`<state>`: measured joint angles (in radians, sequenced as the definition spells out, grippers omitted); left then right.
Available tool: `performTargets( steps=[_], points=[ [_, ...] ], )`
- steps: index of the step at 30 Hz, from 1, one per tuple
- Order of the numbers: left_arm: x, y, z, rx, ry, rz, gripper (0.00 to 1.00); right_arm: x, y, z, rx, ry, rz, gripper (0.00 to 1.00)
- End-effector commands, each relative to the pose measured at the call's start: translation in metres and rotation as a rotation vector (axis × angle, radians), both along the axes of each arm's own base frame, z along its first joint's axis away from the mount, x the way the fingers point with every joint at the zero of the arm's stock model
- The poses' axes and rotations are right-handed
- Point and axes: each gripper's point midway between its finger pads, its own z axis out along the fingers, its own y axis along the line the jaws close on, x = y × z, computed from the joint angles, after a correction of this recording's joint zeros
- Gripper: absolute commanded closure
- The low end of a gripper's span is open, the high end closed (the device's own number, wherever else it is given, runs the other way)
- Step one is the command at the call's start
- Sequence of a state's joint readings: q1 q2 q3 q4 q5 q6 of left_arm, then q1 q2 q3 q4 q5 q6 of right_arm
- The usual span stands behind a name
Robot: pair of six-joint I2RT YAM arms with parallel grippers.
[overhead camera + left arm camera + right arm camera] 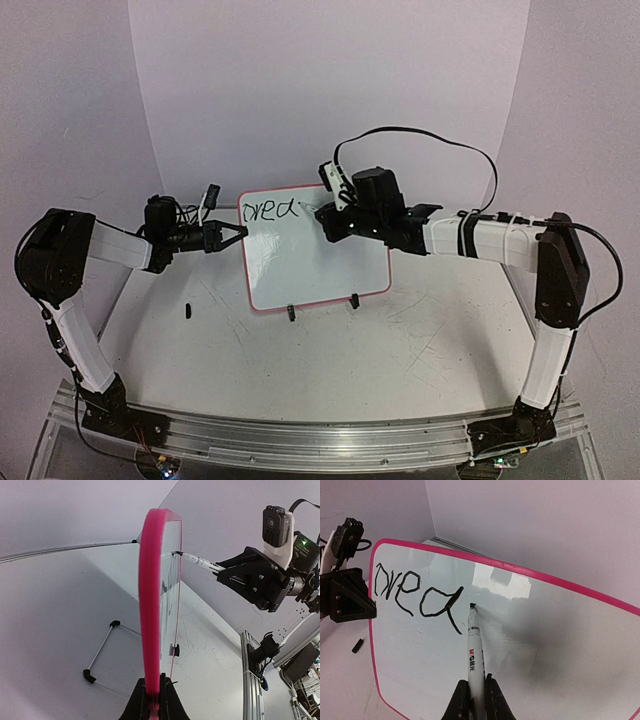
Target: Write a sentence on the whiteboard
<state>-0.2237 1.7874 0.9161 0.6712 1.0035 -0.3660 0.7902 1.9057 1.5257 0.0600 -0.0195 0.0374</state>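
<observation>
board (318,265) is found mid worktop (420,340), between the two arms, with its two feet (291,313) at the bottom edge. it is stood upright.

writing (415,597) is set in the top left corner. four letters, "drea", can be read, so the sentence is judged barely begun.

marker (475,650) is grasped by the right end effector (476,687), clenched low on the barrel. the tip is set at the surface just right of the last letter, and contact appears made. the barrel is held slanted, probably so the tip can be dragged rightward without being hidden.

the left rim is pinched by the left end effector (154,692), clenched on the pink frame. this is judged to be a brace, so that the board is not shoved about by the strokes.

edges and room:
- much bare board is left to the right of the tip and below the first line.
- the top rim is near the letters, so little margin is left for tall strokes.
- the left end effector is passed only at the line's start, and the writing runs away from it.
- a black piece (187,309) is noted on the worktop left of the board, well apart from both arms.
</observation>
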Motion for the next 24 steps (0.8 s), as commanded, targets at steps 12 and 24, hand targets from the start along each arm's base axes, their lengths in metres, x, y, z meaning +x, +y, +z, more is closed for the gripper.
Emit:
performTargets(
  steps=[12, 24],
  points=[
    [0.006, -0.005, 0.019, 0.007, -0.113, -0.006, 1.0, -0.01, 0.001, -0.005, 0.014, 0.027, -0.002, 1.0],
    [0.007, -0.005, 0.018, 0.006, -0.112, -0.009, 1.0, 0.002, -0.003, 0.01, 0.04, 0.003, -0.033, 1.0]
  ],
)
